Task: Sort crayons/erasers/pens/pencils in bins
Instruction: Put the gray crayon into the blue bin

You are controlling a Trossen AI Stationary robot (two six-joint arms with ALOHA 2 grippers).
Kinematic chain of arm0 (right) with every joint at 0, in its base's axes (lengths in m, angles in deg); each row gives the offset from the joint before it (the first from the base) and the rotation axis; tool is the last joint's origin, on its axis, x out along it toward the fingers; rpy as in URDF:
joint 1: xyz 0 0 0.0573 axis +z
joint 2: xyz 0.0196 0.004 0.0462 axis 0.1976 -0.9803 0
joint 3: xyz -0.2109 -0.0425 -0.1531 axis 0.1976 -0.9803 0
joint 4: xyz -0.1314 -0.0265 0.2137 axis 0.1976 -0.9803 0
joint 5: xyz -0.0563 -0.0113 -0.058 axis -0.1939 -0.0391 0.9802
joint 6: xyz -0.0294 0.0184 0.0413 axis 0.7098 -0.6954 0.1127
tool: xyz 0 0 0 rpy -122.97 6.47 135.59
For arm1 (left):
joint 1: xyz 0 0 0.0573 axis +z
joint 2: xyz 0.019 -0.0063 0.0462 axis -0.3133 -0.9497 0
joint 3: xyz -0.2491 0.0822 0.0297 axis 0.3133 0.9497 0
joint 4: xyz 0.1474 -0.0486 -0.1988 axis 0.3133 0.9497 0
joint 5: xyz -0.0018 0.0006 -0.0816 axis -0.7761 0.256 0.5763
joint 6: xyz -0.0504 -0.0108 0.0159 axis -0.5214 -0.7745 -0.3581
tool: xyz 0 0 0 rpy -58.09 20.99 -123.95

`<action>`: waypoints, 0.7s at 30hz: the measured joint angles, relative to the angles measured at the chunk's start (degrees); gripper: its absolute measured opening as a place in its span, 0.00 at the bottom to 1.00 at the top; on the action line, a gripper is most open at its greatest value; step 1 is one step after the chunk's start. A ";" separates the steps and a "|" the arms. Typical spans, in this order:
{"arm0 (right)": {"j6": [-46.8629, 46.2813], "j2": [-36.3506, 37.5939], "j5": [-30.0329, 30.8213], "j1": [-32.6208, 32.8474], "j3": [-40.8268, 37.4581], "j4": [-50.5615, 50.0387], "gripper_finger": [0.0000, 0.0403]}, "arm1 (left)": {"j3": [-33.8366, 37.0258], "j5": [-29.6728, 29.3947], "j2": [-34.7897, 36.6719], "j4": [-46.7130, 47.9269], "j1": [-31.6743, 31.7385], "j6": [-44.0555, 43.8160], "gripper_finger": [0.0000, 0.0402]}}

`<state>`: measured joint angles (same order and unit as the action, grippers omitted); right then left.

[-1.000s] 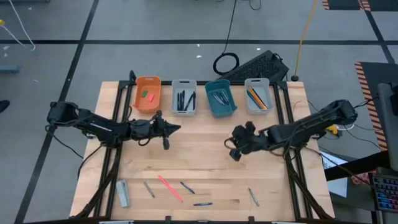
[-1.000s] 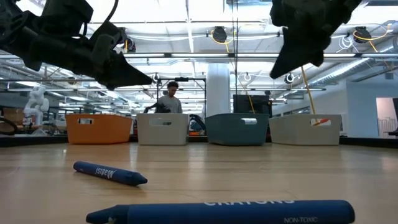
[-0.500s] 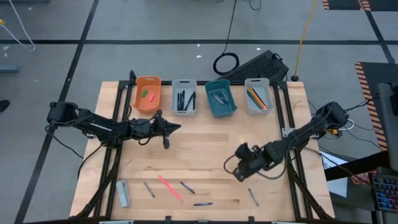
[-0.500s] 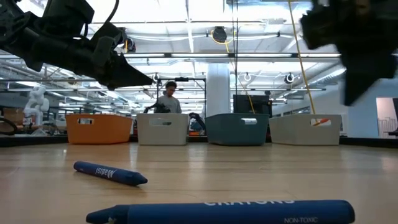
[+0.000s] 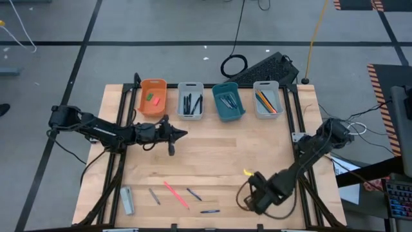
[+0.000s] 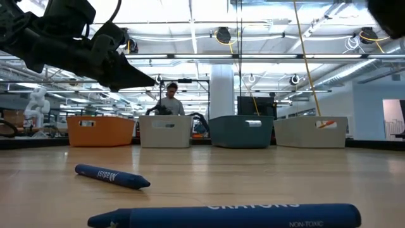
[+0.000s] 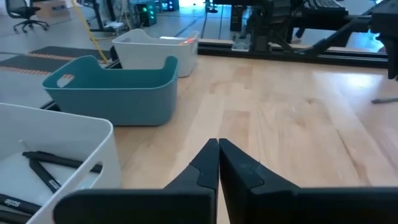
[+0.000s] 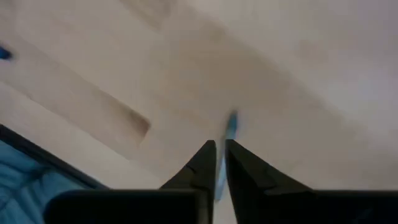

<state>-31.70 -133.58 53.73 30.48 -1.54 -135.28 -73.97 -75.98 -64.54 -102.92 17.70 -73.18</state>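
Four bins stand in a row at the far edge: orange (image 5: 153, 96), grey-white (image 5: 190, 100), teal (image 5: 228, 101) and grey-white (image 5: 266, 98). The orange bin holds a green eraser (image 5: 149, 97) and a pink-red eraser (image 5: 155, 100). My right gripper (image 5: 254, 196) hangs over the near right of the table, its fingers a narrow gap apart (image 8: 219, 146). A slim blue-grey stick (image 8: 231, 123) lies on the wood right below, in line with that gap. My left gripper (image 5: 181, 134) waits shut, in front of the bins (image 7: 217, 146).
Near the front edge lie a grey block (image 5: 127, 200), a grey pencil (image 5: 154, 195), a pink crayon (image 5: 175, 194) and two blue crayons (image 5: 194, 193) (image 5: 209, 211). The low view shows both blue crayons (image 6: 112, 177) (image 6: 228, 215) close up. A person (image 6: 169, 101) stands beyond the table.
My right gripper has swept from the middle right of the table toward the near edge and now hangs over the slim stick there. In the low view it has passed out toward the upper right corner.
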 joint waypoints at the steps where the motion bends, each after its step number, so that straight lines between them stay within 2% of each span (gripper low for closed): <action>1: -2.25 -0.63 -0.09 0.82 0.03 0.51 0.09 | 0.00 0.03 0.00 0.09 -0.19 -0.02 0.02; 6: -9.65 -4.43 -0.16 4.14 0.05 1.51 0.21 | 0.00 0.00 0.00 0.49 -1.33 -0.11 0.02; 11: -10.61 -7.58 -0.21 4.81 0.05 2.13 0.29 | 0.00 -0.02 0.00 0.46 -2.53 -0.25 0.05; 17: -9.98 -10.28 0.70 4.74 0.05 0.89 0.28 | -0.02 -1.08 0.00 0.45 -3.70 -0.33 0.01; 21: -8.64 -11.40 1.20 4.74 0.24 1.91 0.24 | -0.02 -1.45 0.00 0.46 -4.31 -0.33 0.03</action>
<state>-40.34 -144.98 54.93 35.21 -1.30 -133.37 -73.99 -77.43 -64.54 -102.46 13.40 -73.51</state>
